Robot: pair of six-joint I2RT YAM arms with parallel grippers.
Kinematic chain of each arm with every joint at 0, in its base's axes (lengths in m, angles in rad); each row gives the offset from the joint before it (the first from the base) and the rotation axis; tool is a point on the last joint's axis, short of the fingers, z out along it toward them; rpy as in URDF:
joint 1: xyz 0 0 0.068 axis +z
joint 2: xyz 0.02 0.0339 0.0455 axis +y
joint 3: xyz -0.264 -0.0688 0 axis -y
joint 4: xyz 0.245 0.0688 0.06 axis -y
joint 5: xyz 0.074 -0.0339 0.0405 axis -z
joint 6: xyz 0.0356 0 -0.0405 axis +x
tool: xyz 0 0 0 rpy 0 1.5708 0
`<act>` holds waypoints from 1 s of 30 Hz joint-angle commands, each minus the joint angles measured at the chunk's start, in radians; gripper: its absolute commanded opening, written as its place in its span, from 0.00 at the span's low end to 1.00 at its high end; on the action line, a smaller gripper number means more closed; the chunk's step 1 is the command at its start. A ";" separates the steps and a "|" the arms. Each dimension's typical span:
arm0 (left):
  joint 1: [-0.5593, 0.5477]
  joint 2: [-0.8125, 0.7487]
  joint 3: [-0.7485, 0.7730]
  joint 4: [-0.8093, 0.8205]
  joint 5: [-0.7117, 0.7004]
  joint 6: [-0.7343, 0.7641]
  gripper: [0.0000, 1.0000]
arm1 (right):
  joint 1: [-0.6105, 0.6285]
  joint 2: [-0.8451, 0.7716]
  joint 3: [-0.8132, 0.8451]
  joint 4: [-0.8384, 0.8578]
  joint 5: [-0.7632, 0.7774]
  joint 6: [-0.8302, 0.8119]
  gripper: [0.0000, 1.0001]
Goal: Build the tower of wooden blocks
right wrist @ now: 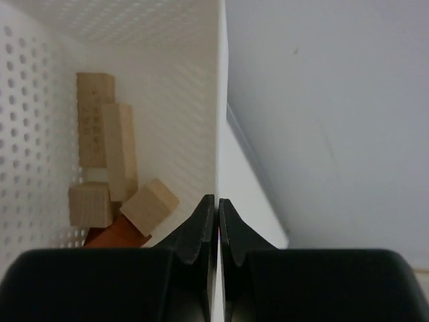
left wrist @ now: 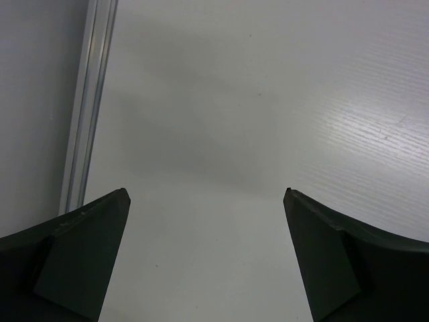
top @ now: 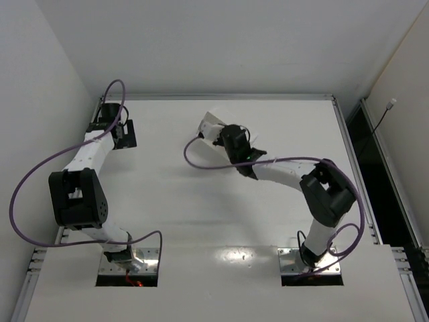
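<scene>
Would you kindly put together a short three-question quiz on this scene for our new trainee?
1. True or false: the left jaws are shut.
2. The right jaws are pinching: A) the white tray by its wall, B) a tan block, C) a cable.
3. Fill in: the reddish-orange block lies inside the ____.
Key: 1 false; 2 A; 3 white tray.

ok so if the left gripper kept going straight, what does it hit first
The bare table top, most likely: the open left gripper angles down at it with nothing between. The metal rail sits off to the side. Depth is unclear.
</scene>
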State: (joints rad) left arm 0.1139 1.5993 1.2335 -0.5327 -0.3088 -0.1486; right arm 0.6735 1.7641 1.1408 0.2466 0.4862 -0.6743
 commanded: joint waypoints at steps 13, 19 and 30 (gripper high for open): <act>0.059 -0.021 0.038 -0.033 -0.058 -0.009 0.99 | 0.149 0.189 -0.282 1.204 0.244 -0.766 0.00; 0.069 -0.030 0.027 -0.043 -0.068 -0.009 0.99 | 0.219 0.259 -0.389 1.517 0.207 -1.016 0.00; 0.090 0.048 0.043 -0.006 0.043 0.011 0.99 | 0.324 0.308 -0.400 1.568 0.241 -1.241 0.00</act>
State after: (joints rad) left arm 0.1814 1.6131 1.2339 -0.5667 -0.3191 -0.1432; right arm 0.9821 2.0460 0.6991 1.2999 0.7082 -1.7676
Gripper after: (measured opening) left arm 0.991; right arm 0.009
